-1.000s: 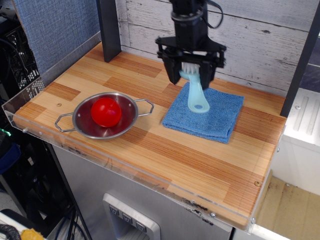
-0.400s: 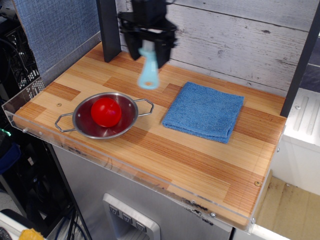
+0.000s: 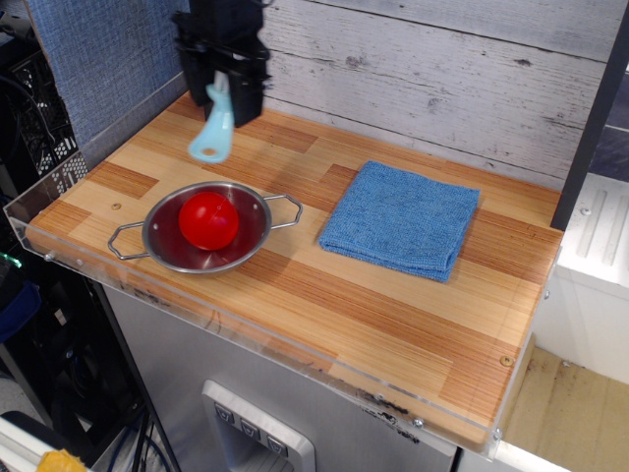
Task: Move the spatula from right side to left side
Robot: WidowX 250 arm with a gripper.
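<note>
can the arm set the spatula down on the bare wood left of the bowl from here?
Probably yes. The tool holds the spatula aloft over the back-left of the table. Nothing sits between it and the open wood behind the metal bowl.

We see a glossy round steel bowl (image 3: 205, 228), a soft blue woven cloth (image 3: 401, 218), and a smooth striped wooden table (image 3: 393, 324).

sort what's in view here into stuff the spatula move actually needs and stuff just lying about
Needed:
light-blue plastic spatula with holed handle
black end effector gripping it

Lying about:
folded blue cloth
round steel two-handled bowl
red ball inside the bowl
</note>
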